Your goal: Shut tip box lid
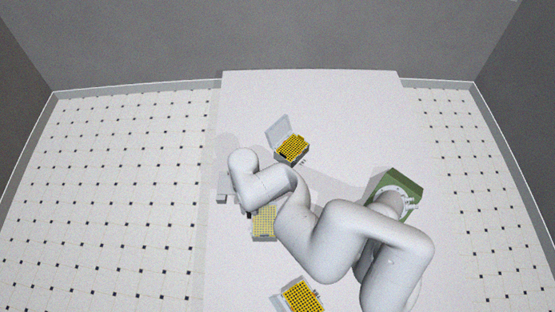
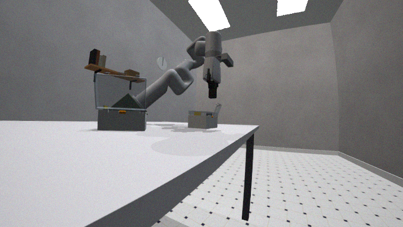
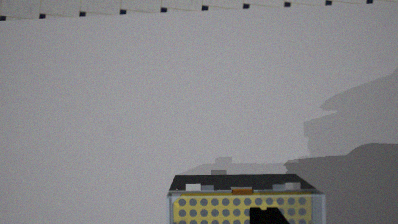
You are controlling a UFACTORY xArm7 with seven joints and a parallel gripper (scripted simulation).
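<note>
Three grey tip boxes with yellow racks stand on the white bench. The middle box point(image 1: 264, 222) lies partly under my arm; it also shows in the exterior view point(image 2: 202, 118) and at the bottom of the wrist view point(image 3: 245, 205). Its clear lid lies low over the rack, with one edge point(image 2: 217, 108) still raised a little; an orange latch tab point(image 3: 242, 190) shows on its side. I cannot read any labels. My gripper point(image 2: 212, 94) is shut and empty, pointing straight down a short way above this box. Its dark fingertips point(image 3: 267, 216) show over the rack.
The far box point(image 1: 291, 147) has its lid point(image 1: 279, 129) standing open; in the exterior view this box point(image 2: 121, 118) has its upright lid point(image 2: 120, 90). The near box point(image 1: 302, 303) has its lid laid back. The green arm base point(image 1: 395, 193) stands at the right. The bench edge is close on the left.
</note>
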